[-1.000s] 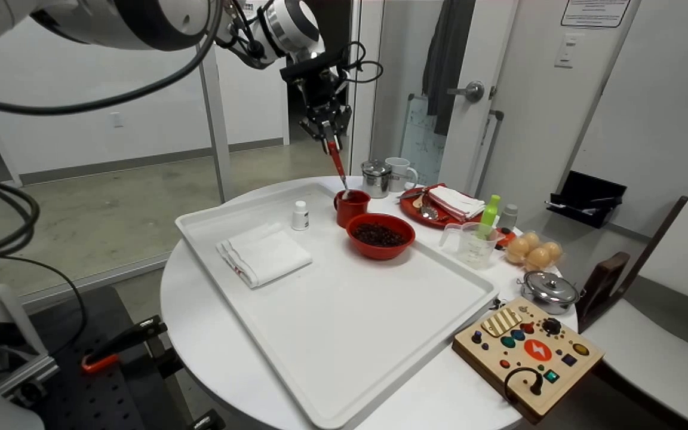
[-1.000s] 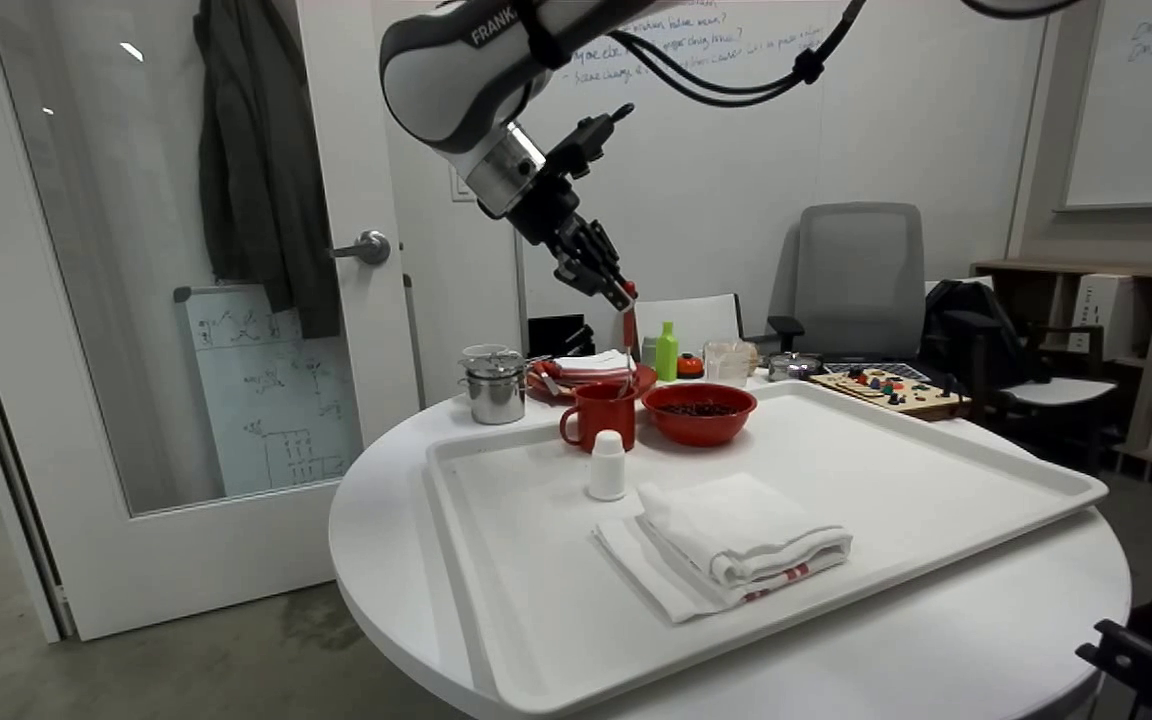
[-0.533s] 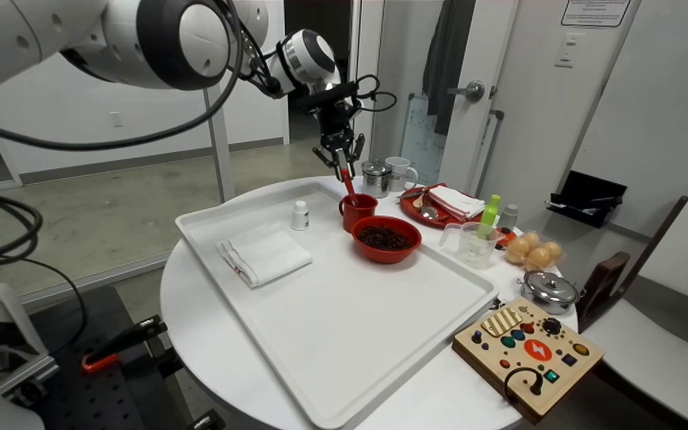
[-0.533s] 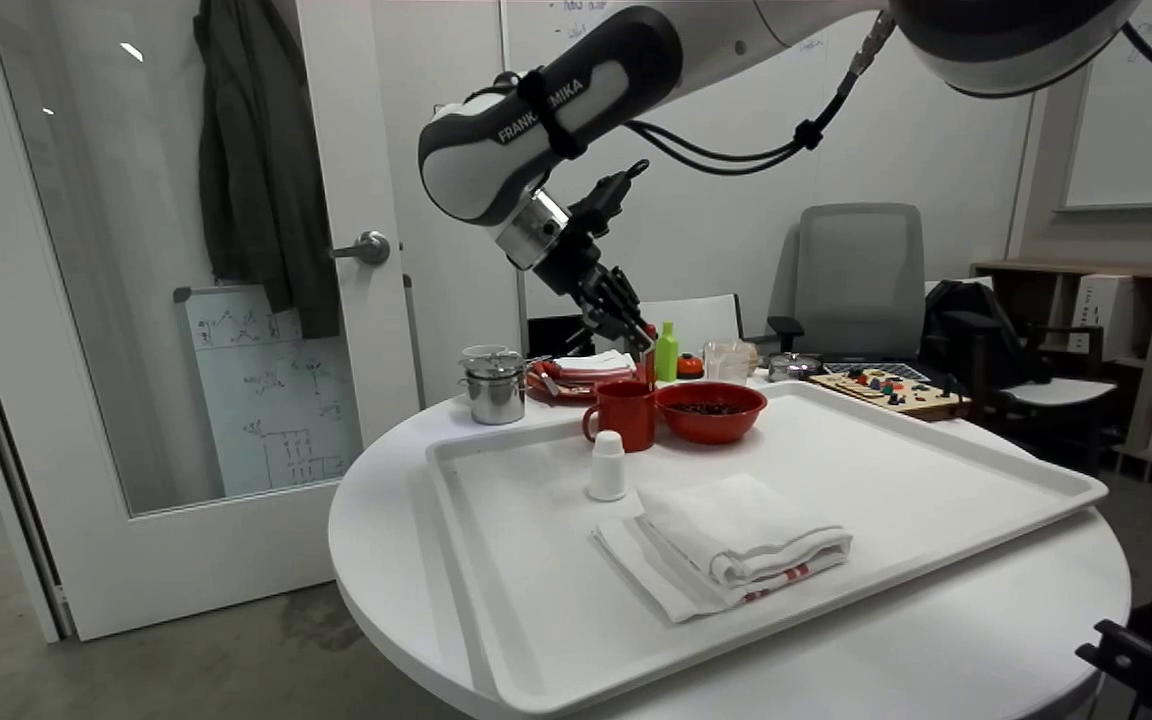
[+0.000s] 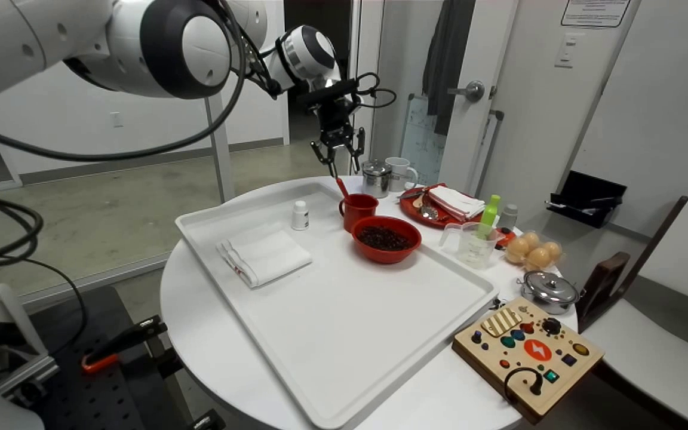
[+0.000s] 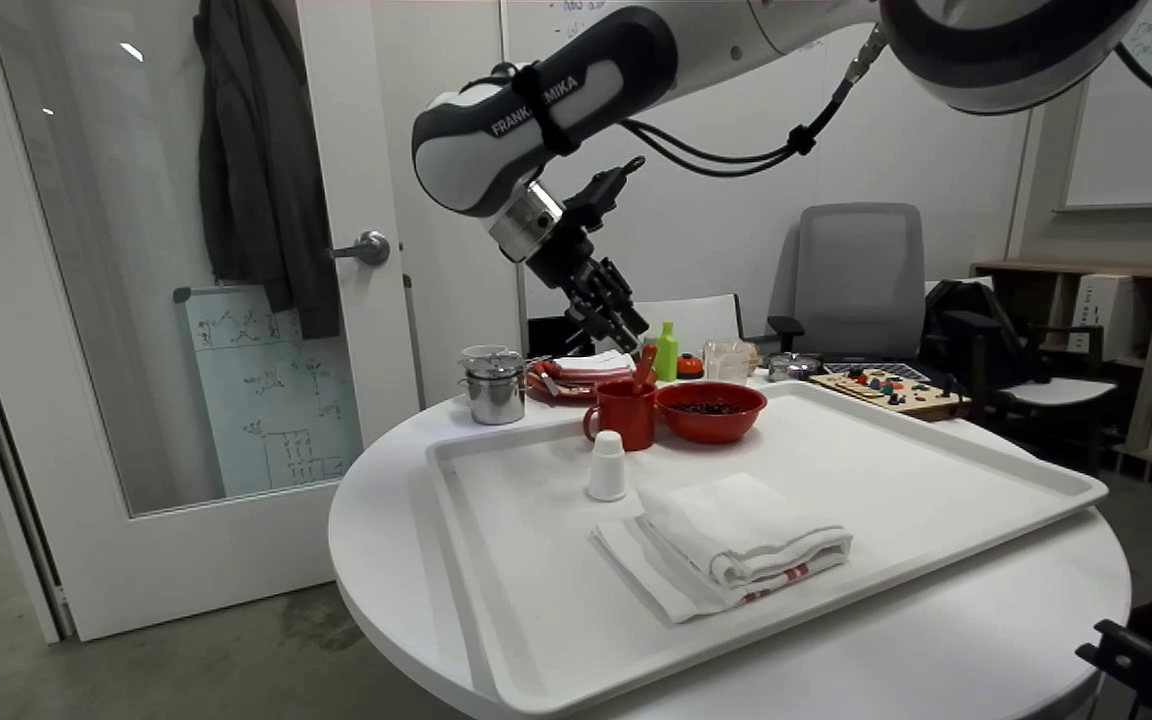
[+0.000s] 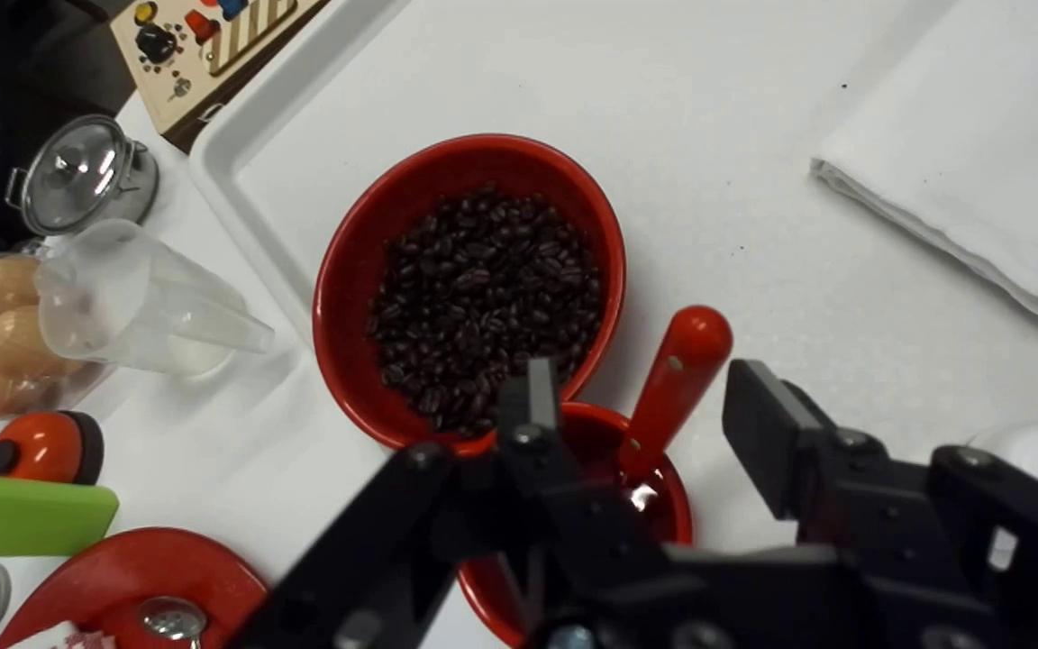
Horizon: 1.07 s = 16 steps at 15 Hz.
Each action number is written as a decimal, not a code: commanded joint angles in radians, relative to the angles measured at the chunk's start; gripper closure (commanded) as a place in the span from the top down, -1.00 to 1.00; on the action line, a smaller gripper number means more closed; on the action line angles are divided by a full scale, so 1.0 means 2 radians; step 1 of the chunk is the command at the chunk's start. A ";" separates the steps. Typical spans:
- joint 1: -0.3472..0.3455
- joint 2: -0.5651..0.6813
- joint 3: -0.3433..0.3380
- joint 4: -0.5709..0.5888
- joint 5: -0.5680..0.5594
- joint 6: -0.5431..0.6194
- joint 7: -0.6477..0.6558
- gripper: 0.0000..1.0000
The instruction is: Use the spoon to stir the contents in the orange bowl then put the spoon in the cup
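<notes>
The spoon has a red handle and stands tilted in the red cup, its handle [image 5: 342, 187] above the rim. The handle also shows in the other views [image 6: 645, 366] [image 7: 677, 383]. The spoon's lower end is hidden inside the cup [image 5: 359, 209]. The bowl [image 5: 387, 255], red to the eye, holds dark coffee beans and touches or nearly touches the cup. My gripper [image 5: 344, 172] is open and empty just above the cup. In the wrist view its fingers [image 7: 643, 397] stand apart on either side of the handle, and partly cover the cup [image 7: 681, 509].
A white tray [image 5: 320, 334] bears the cup, the bowl, a folded white towel [image 5: 266, 254] and a small white bottle [image 5: 300, 215]. Behind it are a steel pot [image 5: 375, 179], a white mug [image 5: 401, 173], a red plate [image 5: 433, 222] and a clear measuring cup [image 5: 475, 245].
My gripper lowers the held spoon into the cup, and the cup and bowl shift slightly to one side. The fingers then open, and the released handle rests tilted in the cup.
</notes>
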 commanded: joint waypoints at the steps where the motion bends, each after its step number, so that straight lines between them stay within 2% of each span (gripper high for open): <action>1: 0.000 0.000 0.000 0.000 0.000 0.000 0.000 0.05; 3: 0.000 0.001 0.000 0.001 0.001 0.000 0.000 0.05; 4: 0.000 0.001 0.000 0.001 0.001 0.000 0.000 0.55; 5: 0.000 -0.012 0.001 -0.004 0.004 0.002 0.015 0.57; 8: -0.005 -0.046 0.005 -0.017 0.012 0.004 0.052 0.97; 9: -0.001 -0.014 0.000 0.001 0.001 0.004 0.030 0.64; 11: -0.002 -0.031 0.001 0.000 0.002 0.004 0.039 0.93; 16: -0.003 -0.037 0.002 -0.005 0.003 0.004 0.044 0.97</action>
